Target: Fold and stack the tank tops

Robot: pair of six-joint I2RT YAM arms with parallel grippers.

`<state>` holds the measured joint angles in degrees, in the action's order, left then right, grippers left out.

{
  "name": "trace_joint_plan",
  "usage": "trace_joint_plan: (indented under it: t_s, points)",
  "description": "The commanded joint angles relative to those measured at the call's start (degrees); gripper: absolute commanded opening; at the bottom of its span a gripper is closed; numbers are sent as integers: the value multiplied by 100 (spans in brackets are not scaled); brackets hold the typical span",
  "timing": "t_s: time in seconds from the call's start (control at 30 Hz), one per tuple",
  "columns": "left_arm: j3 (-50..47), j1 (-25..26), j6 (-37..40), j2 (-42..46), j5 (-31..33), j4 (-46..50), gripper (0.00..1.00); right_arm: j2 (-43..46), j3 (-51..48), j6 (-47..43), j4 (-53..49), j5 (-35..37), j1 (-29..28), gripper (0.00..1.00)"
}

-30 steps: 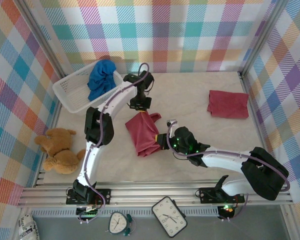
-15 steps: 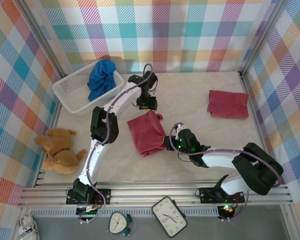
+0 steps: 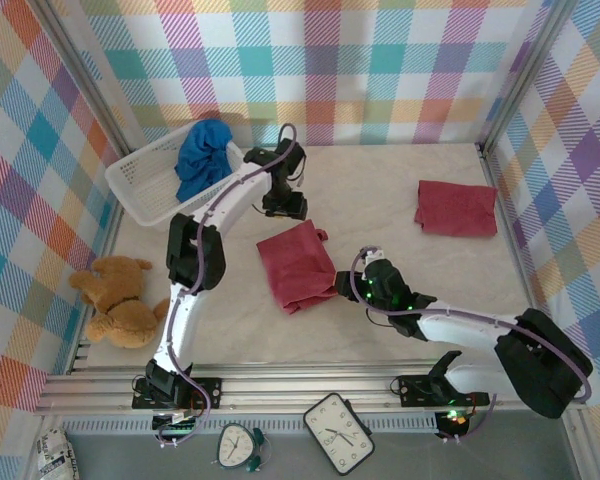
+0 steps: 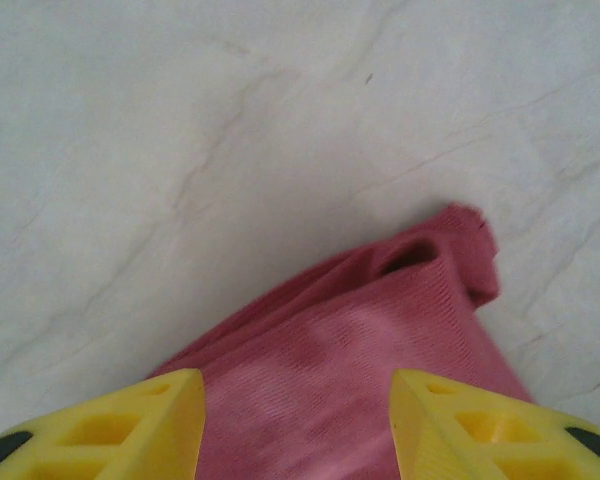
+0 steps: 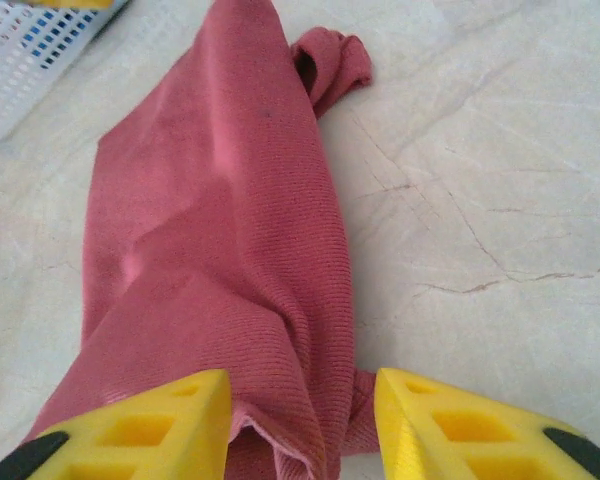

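A dark red tank top [image 3: 298,265] lies roughly folded on the table's middle; its cloth [image 4: 380,360] [image 5: 210,230] shows under both wrist cameras. My left gripper [image 3: 283,207] [image 4: 298,430] hovers open just beyond the top's far edge, gripping nothing. My right gripper [image 3: 346,286] [image 5: 300,425] is open at the top's near right corner, with the cloth's edge lying loose between its fingers. A second dark red tank top [image 3: 456,208] lies folded at the far right. The blue tank top [image 3: 202,155] is bunched in the basket.
The white mesh basket [image 3: 140,185] stands at the far left, its corner [image 5: 30,50] visible in the right wrist view. A brown teddy bear [image 3: 118,300] lies at the left edge. Plaid walls enclose the table on three sides.
Both grippers have opened and let go of the middle red top, which now lies flatter on the table. The left gripper has barely moved; the right one shifted slightly right.
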<state>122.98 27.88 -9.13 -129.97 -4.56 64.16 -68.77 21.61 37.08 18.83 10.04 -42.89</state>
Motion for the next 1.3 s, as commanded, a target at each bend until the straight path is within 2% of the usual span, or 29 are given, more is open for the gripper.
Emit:
trace_joint_plan:
  t_s: [0.0,0.07,0.23,0.53,0.77,0.93,1.0,1.13,1.27]
  points:
    - [-793,-188,115,493,-69,-343,51,66,320,-429,-436,38,-182,48]
    - [-1169,-267,104,561,-213,-459,51,-138,449,-405,-582,155,-303,55]
    - [-1933,-408,131,570,-213,-668,51,-742,527,-258,-287,-52,-353,56]
    - [-2799,-511,107,873,-533,-834,51,-1425,687,-713,-176,-9,-257,44]
    - [-3645,-511,-178,1547,-711,-885,51,-1557,953,-1361,-593,-251,305,36]
    - [-4608,-469,-607,2237,-1197,-1339,49,-1905,1440,-1820,-893,-872,794,34]
    - [-4986,-417,-755,2543,-1197,-1499,48,-2092,1584,-1952,-919,-1257,1054,34]
    - [-5449,-353,-898,3105,-1113,-1612,48,-2083,1848,-2382,-1307,-1560,1339,38]
    - [-5463,-360,-714,3525,-714,-1539,51,-1601,1857,-2467,-1721,-1715,1433,49]
